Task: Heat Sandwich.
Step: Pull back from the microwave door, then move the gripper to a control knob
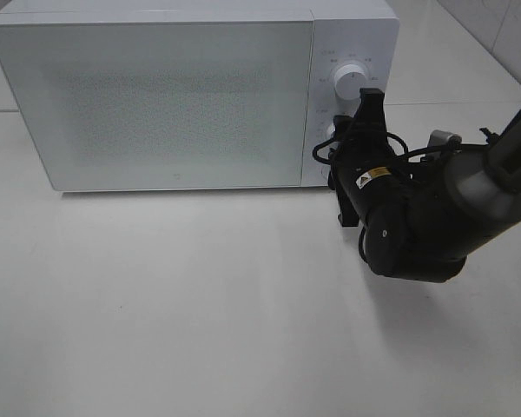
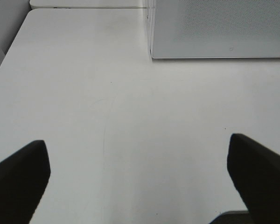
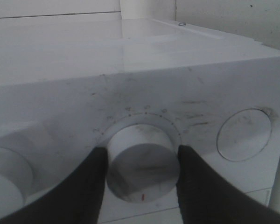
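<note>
Sandwich not visible in any view; judged to be inside the microwave (image 1: 156, 87), whose door (image 1: 148, 100) is shut. Jaws of the right gripper (image 3: 141, 154) are pressed against both sides of the lower dial (image 3: 142, 165). The dial's axis points straight out of the control panel, in line with the reach. The door lies left of these jaws in the high view. Jaws of the left gripper (image 2: 137, 144) stand wide apart and empty over the bare surface (image 2: 130, 93), well away from the panel. The right arm is the nearer one.
</note>
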Available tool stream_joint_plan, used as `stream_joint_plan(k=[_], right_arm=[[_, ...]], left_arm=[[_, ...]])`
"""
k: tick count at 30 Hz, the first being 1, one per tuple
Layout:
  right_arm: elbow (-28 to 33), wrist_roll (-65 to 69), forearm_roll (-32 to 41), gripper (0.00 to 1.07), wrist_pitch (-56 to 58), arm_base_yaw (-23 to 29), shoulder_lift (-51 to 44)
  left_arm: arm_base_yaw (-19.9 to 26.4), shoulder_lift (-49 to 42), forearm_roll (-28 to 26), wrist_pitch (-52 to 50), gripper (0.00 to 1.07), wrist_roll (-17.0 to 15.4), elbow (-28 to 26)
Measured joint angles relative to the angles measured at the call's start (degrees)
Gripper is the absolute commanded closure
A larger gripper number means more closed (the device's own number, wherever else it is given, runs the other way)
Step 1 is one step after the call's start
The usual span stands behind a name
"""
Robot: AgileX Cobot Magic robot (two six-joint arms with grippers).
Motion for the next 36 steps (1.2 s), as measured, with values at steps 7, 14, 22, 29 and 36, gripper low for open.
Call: stream_joint_plan(k=[7,14,22,29,36], right_arm=[[-0.06,-1.49,1.78,0.45,0.11,0.11,0.0],[0.29,-3.72,4.41,0.28,0.97,0.29,0.0],[0.29,-3.72,4.3,0.31,0.97,0.29,0.0],[0.74,-4.24,3.38,0.31,0.74,0.29,-0.52],[4.13,-6.59,-0.57,0.31,-0.8,-0.11,-3.55]], left_arm=[[0.0,0.0,0.0,0.0,0.09,0.0,0.0],[0.0,0.0,0.0,0.0,0.09,0.0,0.0],[0.0,0.0,0.0,0.0,0.09,0.0,0.0],[0.0,0.0,0.0,0.0,0.09,0.0,0.0],[0.0,0.0,0.0,0.0,0.09,0.0,0.0]])
